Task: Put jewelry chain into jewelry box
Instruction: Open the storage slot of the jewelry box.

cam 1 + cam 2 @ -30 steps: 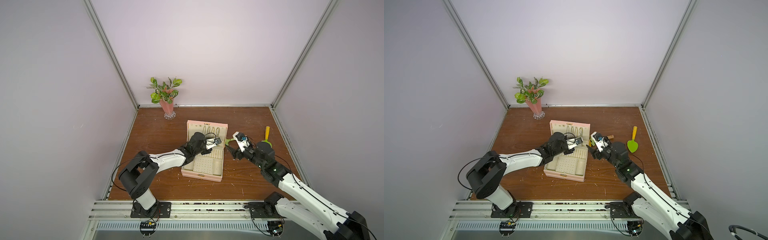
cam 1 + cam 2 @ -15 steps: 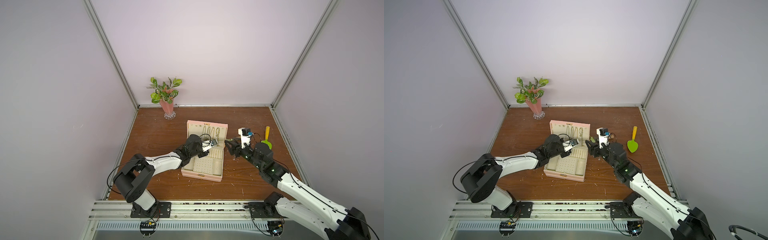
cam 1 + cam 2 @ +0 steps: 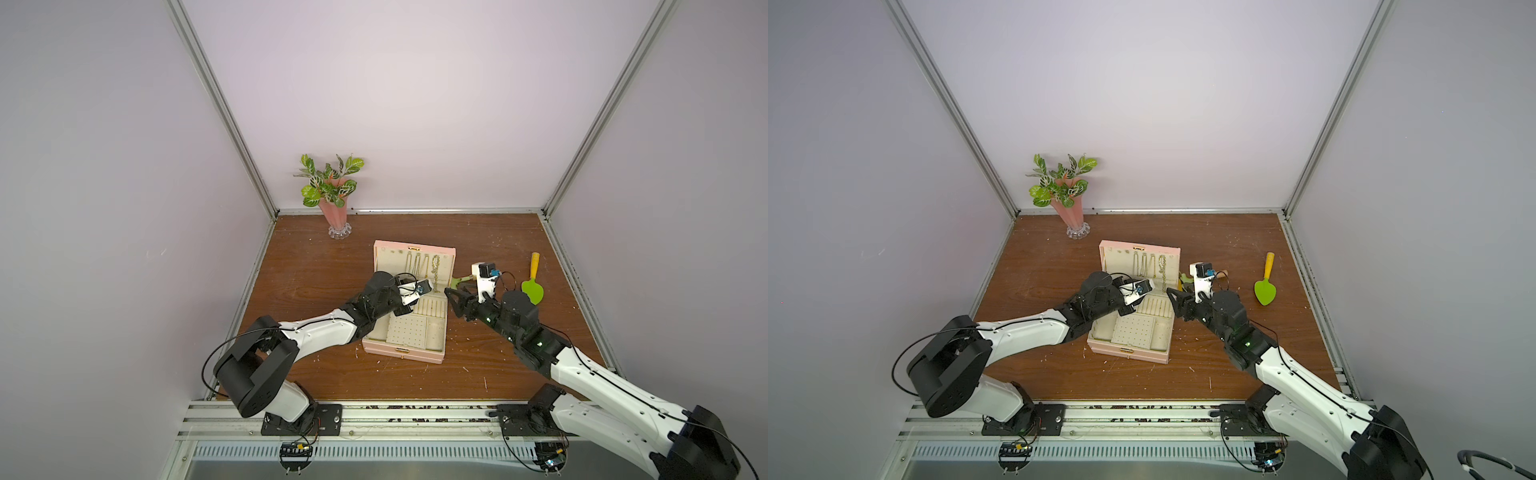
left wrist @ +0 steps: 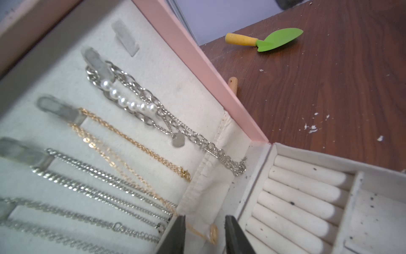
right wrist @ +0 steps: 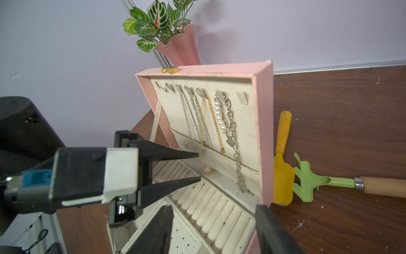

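Nearest us, the jewelry box (image 3: 405,356) sits open on the table (image 3: 415,386), with the dotted pad in front and the ring rolls behind. Only the left arm is over those rolls. The right gripper (image 5: 214,206) is at the box's right edge, its jaws spread wide and empty. The left gripper (image 5: 198,166) reaches in from the left with its jaws parted, gripping nothing (the pendant of a thin gold chain (image 4: 136,143) shows in the gap, unpinched as far as we can tell).

Farther back, on the upright lid, the jewelry chain (image 4: 198,139) hangs from a hook toward the right. It has chunky silver links and a short run of pearls, and its tail rests on the box floor at the lid's foot. It lies just right of the left jaws' tips, near them but touching neither gripper.

We judge the placing done. What is left is some more work at the hanging chains. Behind the box stands a pink vase (image 3: 334,212).
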